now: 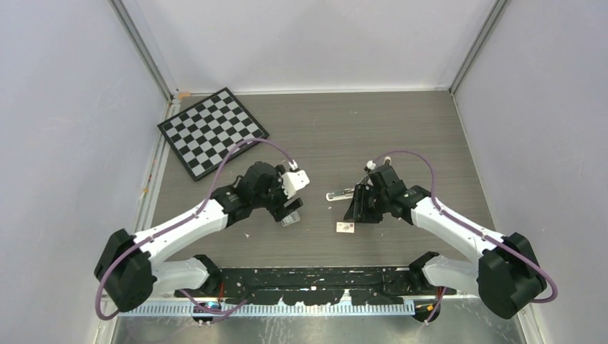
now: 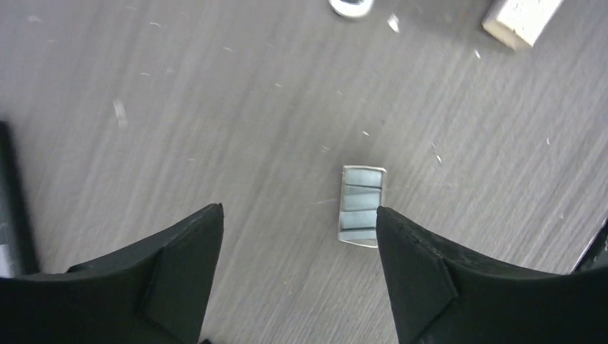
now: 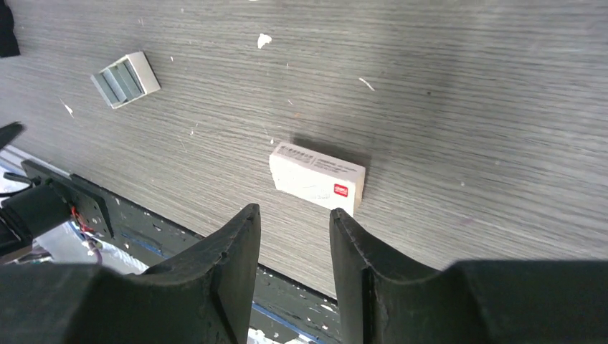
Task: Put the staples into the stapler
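Left tool hangs wide and empty over the staples on the bench, right tool narrow and empty; you likely pinch them next, stapler lying at their 2 o'clock.

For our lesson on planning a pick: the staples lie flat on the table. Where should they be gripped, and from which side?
Grip the staples across their two long edges, coming straight down from above. The block lies flat and thin, and its long edges face the fingers of the open left hand; a small sideways shift would probably centre it.
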Controlling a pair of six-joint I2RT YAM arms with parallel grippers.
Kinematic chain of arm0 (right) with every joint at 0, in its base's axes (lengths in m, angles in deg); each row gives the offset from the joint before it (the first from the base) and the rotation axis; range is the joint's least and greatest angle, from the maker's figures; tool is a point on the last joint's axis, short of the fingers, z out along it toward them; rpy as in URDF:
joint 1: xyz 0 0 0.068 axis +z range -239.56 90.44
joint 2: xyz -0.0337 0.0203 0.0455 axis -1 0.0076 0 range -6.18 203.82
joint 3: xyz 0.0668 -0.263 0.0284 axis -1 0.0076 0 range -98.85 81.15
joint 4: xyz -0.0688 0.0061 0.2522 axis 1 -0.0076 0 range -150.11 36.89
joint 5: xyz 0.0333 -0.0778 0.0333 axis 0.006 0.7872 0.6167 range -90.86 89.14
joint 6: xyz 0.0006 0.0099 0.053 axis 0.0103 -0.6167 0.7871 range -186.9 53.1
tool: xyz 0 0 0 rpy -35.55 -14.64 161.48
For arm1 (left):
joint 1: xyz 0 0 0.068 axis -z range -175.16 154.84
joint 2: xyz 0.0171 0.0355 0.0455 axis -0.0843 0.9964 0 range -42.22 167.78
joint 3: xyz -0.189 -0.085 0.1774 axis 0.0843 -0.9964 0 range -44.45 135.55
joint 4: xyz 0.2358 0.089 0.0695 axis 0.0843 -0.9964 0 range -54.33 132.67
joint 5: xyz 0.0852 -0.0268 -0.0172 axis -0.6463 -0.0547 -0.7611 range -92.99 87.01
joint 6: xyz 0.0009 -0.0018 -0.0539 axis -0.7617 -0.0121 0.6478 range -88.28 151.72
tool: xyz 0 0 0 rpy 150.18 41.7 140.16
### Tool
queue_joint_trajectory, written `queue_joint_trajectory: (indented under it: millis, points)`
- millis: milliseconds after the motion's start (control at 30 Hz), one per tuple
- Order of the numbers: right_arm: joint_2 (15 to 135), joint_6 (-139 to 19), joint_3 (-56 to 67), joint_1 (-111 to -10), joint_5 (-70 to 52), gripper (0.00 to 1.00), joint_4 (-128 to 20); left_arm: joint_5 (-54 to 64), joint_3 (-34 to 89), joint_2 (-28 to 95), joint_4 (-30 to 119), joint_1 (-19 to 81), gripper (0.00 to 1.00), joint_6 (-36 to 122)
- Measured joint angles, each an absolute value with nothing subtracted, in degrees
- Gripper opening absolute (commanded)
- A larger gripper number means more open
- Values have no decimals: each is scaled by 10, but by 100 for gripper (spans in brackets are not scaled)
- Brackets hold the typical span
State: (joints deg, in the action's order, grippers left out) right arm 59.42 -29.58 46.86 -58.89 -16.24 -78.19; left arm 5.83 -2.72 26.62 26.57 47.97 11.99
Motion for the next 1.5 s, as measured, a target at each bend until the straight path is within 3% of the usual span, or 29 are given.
queue_joint_trajectory:
  millis: [33, 100, 333, 500, 600, 1067, 1500]
  points:
    - [590, -296, 460, -589, -154, 46, -795, 44, -22, 252, 266, 478, 97, 127]
    - [584, -296, 442, -589, -140, 46, -817, 15, -11, 227, 266, 472, 100, 143]
    - [573, -278, 389, -577, -94, 43, -849, -89, -2, 134, 250, 426, 100, 244]
    - [599, -257, 350, -513, -52, 39, -839, -150, -2, 69, 205, 355, 100, 357]
    - [645, -247, 317, -463, -22, 39, -816, -170, -2, 45, 154, 318, 90, 399]
    - [950, -267, 121, -322, 2, 34, -757, -175, -22, -92, 74, 314, 88, 385]
    - [1012, -284, 48, -292, 20, 33, -801, -249, -35, -166, 86, 314, 88, 355]
